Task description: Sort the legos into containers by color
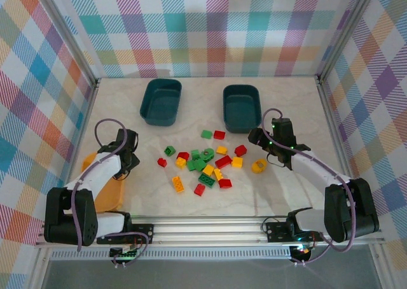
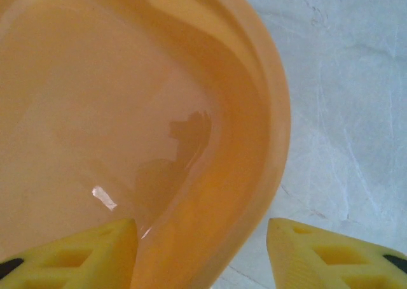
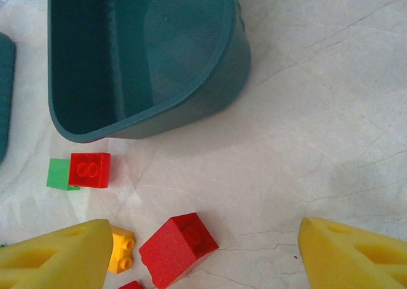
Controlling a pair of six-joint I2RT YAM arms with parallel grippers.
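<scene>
Teal left tub [image 1: 160, 103] and teal right tub [image 1: 241, 111] sit empty, orange tub [image 2: 95, 111] likewise.

Pale marble-patterned table [image 1: 286, 193] with a loose scatter of red, green and yellow lego bricks [image 1: 199, 165] at its middle. Beyond the scatter sit a left teal tub [image 1: 160, 101] and a right teal tub [image 1: 241, 107]. A yellow ring [image 1: 259, 167] lies just right of the scatter, a yellow-orange tub [image 1: 108, 193] to its near left.

The left arm [image 1: 95, 174] bends forward from its base. The left gripper [image 2: 200, 254] points down, its two yellow fingers [image 2: 76, 257] apart. The right arm [image 1: 318, 174] bends in toward the middle. The right gripper [image 3: 203, 251] has its fingers spread wide and holds nothing.
</scene>
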